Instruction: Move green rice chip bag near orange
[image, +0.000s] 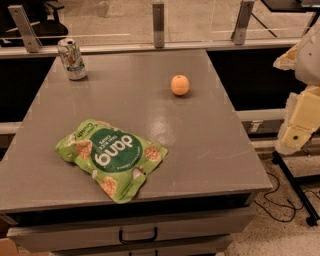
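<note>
The green rice chip bag (111, 156) lies flat on the grey table (210, 145), at the front left, with its "dang" lettering upside down to me. The orange (180, 84) sits on the table towards the back, right of the middle, well apart from the bag. My gripper (296, 132) shows as cream-coloured parts at the right edge of the view, off the table's right side and holding nothing that I can see. It is far from both the bag and the orange.
A white-and-green drink can (72, 59) stands upright at the table's back left corner. A glass railing with metal posts (158, 24) runs behind the table. Drawers with a handle (137, 235) are below the front edge. A black stand and cables (300, 200) are on the floor at right.
</note>
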